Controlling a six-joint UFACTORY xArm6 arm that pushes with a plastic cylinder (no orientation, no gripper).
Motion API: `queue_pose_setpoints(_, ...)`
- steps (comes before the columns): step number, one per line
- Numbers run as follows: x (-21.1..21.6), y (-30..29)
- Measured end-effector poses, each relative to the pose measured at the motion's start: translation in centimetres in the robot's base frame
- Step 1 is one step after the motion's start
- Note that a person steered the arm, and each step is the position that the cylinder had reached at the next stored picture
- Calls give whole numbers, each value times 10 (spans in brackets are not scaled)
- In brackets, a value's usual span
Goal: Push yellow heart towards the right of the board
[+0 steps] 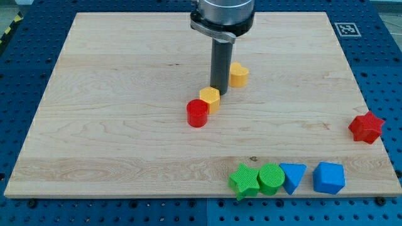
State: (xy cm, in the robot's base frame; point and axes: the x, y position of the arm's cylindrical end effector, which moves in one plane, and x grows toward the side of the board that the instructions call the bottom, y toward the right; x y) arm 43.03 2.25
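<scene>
The yellow heart lies a little above the board's middle. My tip stands just to its left and slightly below it, close to or touching its left side. A yellow hexagon sits right below-left of the tip, with a red cylinder touching it on its lower left.
A red star lies near the right edge of the wooden board. Along the bottom edge stand a green star, a green cylinder, a blue triangle and a blue block.
</scene>
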Motion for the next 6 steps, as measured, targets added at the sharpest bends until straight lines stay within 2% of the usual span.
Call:
queue_pose_setpoints(2, -28, -1)
queue_pose_setpoints(5, -29, 38)
queue_pose_setpoints(6, -56, 32)
